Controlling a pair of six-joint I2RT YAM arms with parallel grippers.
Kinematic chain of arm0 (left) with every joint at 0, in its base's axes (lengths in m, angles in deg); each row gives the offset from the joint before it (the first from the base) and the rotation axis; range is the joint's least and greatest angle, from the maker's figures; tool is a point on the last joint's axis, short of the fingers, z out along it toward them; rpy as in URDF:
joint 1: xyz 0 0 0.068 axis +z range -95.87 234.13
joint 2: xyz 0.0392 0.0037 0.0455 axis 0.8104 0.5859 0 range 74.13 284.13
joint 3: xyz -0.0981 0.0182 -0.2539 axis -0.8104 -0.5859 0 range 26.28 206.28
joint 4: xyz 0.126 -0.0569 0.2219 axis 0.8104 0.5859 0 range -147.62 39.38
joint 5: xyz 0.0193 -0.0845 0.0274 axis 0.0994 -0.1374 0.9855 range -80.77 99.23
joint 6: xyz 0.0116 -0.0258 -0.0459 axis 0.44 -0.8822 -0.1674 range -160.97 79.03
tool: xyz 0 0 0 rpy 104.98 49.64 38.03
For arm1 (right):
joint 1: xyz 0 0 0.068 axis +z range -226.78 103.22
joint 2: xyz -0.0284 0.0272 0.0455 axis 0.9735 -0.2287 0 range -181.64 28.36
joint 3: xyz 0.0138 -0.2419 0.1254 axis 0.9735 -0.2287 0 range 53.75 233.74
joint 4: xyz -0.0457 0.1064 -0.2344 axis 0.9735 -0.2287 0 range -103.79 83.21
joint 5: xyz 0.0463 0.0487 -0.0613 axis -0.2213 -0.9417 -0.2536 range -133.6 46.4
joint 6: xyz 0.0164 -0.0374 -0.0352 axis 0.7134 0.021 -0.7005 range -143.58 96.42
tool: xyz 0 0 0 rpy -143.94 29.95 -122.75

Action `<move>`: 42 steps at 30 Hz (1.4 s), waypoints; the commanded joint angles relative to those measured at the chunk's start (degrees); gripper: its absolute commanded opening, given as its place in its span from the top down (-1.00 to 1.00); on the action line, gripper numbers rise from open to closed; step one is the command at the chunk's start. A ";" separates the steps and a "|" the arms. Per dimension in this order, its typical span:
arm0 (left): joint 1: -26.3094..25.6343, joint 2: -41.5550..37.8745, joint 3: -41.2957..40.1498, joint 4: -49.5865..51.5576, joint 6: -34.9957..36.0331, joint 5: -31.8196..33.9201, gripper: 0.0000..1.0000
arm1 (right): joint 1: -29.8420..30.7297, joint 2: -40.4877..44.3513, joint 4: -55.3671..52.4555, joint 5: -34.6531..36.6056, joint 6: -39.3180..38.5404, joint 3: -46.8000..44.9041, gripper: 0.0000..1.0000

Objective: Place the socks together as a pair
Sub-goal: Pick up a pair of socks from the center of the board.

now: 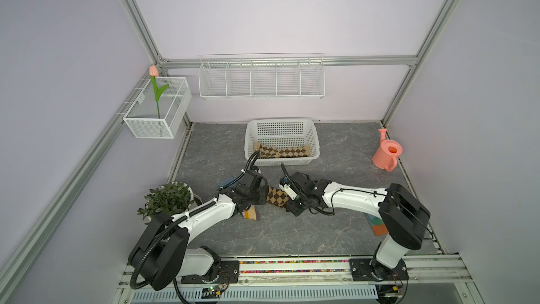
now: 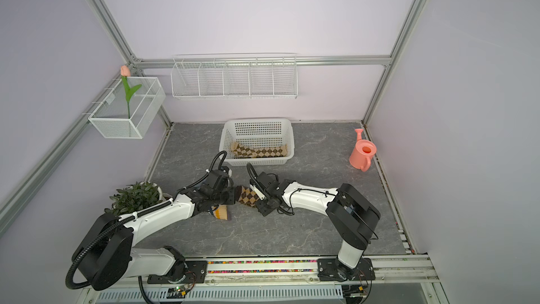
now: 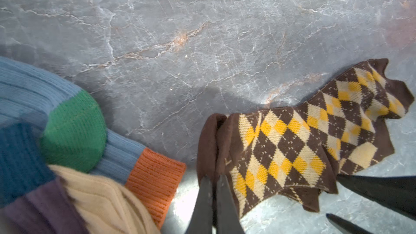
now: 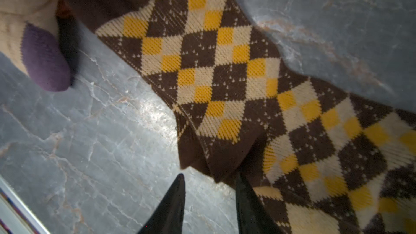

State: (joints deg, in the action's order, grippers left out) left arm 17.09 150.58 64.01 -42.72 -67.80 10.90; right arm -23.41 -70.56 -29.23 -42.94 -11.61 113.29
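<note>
The left pincer (image 3: 212, 177) was clamped on the brown sock (image 3: 292, 136) (diamond-patterned, on the worktop (image 3: 180, 41)); the right pincer (image 4: 209, 176) stood parted, gripping nothing.

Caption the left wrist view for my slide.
Left hand pinching the brown cuff of a dark argyle sock on the marble table.

The grey marble-look tabletop (image 1: 336, 156) before me carries a white perforated basket (image 1: 282, 133) at its back edge. Well to the basket's right stands a pink watering can (image 1: 387, 154). Nearer me, off to the basket's left, sits a potted plant (image 1: 168, 200). Straight toward me from the basket lies the dark brown-yellow argyle sock (image 1: 277, 197), in overlapping layers. Slightly further to the basket's left is a heap: cream striped sock (image 1: 251, 214) and blue-grey sock (image 3: 27, 91). Far nearer me, right of the basket, lies a multicoloured sock (image 1: 377, 225).
</note>
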 commanded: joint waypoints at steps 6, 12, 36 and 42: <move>-0.05 0.06 1.20 -0.35 0.39 -0.04 1.00 | 0.35 -3.52 -0.31 4.72 0.57 2.79 0.34; -0.06 -0.14 1.29 -0.22 0.53 -0.11 1.00 | 0.63 -3.96 -0.61 3.53 1.34 3.21 0.73; -0.05 -0.28 1.65 -0.09 0.51 -0.20 1.00 | 4.01 -1.16 -15.65 0.43 4.36 11.11 0.86; -0.05 -0.64 1.39 0.27 0.45 0.73 1.00 | 3.51 -8.67 -11.77 -2.09 4.99 10.43 0.81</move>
State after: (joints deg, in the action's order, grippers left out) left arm 17.09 150.58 64.32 -42.70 -67.64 10.77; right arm -19.68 -77.18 -42.13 -43.05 -7.70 124.24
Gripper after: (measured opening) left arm 0.041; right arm 0.090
